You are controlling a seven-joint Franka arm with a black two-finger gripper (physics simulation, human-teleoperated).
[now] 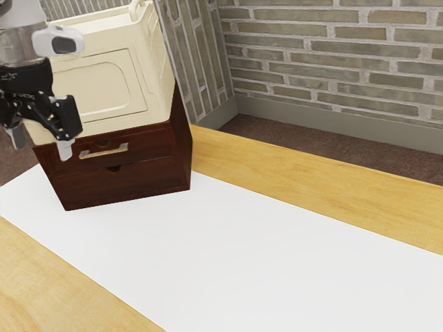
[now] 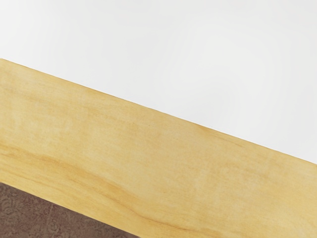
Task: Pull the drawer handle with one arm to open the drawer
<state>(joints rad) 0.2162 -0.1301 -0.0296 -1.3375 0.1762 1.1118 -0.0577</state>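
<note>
a franka robot arm (image 1: 22, 43), pale and black, hangs at the exterior view's upper left with its black, grey-tipped fingers (image 1: 65, 150) spread well apart and holding nothing, a stance that suggests it is readying to grasp. the task's target, a slim, light metallic bar handle (image 1: 104, 150), sits on the front of the dark red-brown wooden upper drawer (image 1: 154, 145), just to the exterior view's right of the fingers, which appear not to touch it. the drawer lies flush and looks shut in its dark wooden cabinet (image 1: 183, 155). the cabinet stands on a white rectangular sheet (image 1: 228, 256) laid over the yellow wooden desk (image 1: 311, 187), its front turned toward open surface, likely so the drawer has room to slide out. a cream, box-like object with raised panels (image 1: 97, 86) rests on top, perhaps simply stored there. the next move likely calls for lining the fingers up with the bar before closing and pulling; a poor approach could knock the drawer front or slip off. no brand, label or writing can be read.
</note>
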